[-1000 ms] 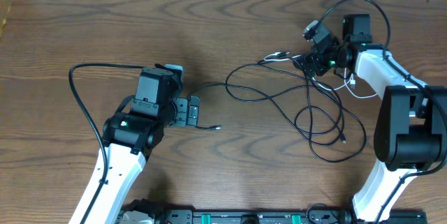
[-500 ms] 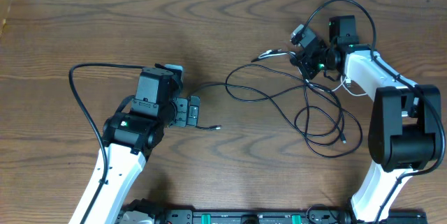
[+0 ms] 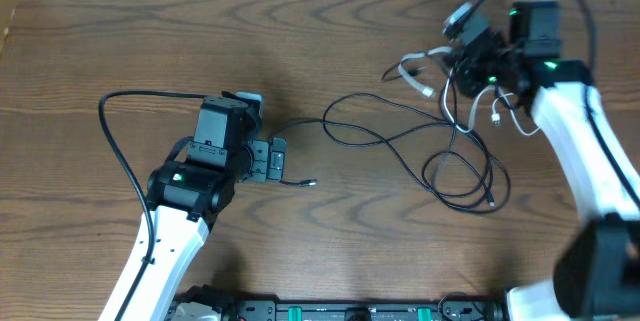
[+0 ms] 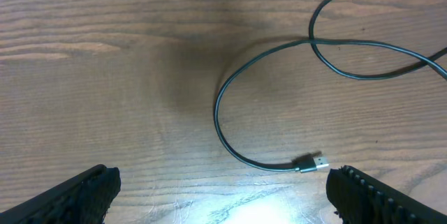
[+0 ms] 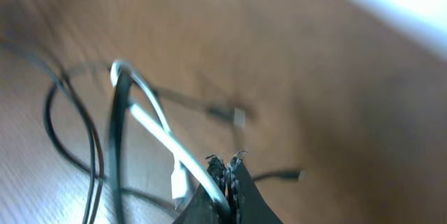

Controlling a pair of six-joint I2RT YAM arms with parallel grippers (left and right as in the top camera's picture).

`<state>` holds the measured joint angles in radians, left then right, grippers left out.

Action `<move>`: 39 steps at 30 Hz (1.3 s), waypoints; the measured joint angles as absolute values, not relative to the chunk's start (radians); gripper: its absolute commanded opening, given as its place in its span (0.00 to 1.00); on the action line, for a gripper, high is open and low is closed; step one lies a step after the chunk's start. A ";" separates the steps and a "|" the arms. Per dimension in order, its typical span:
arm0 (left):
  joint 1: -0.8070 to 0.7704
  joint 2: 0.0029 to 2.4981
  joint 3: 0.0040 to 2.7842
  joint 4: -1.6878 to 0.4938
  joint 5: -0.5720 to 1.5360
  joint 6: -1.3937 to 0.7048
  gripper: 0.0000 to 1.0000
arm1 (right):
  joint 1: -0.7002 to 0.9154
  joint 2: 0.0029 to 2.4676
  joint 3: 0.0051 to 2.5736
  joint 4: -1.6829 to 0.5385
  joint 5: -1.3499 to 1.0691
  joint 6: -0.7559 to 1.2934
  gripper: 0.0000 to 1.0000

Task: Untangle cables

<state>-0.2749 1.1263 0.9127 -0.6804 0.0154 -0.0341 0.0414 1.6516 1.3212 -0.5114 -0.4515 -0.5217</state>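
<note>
**Right arm has the white cable raised; left arm idle beside the black plug**

The table (image 3: 200, 31) carries both cables mostly in its right half, the black one reaching to the left arm (image 3: 170, 221) and both close under the right arm (image 3: 580, 131).

The black cable (image 4: 216, 116) lies flat in loose, crossing loops. Its length runs from the tangle below the right arm across towards the left arm. The white cable (image 3: 412, 69) is lifted at the far right, and its free loop hangs towards the centre. It appears to cross the black loops near the grip.

The right gripper (image 5: 225, 165) is fully closed on the white cable. That view is blurred, so the exact pinch point is unclear.

The left gripper (image 3: 278, 159) is spread wide and holds nothing.

The black plug (image 4: 312, 162) rests on the table just ahead of the left gripper, near its right finger. By judgement, the left arm is the nearer one to take this end.
</note>
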 measured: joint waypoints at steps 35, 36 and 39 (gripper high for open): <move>-0.275 1.126 0.913 -0.680 0.016 -0.034 0.99 | 0.016 1.545 1.338 -0.900 0.251 -0.393 0.01; -0.275 1.126 0.913 -0.680 0.015 -0.034 0.99 | 0.016 1.545 1.338 -0.900 0.244 -0.390 0.01; -0.275 1.126 0.913 -0.680 0.016 -0.034 0.99 | 0.016 1.545 1.338 -0.871 0.145 -0.383 0.01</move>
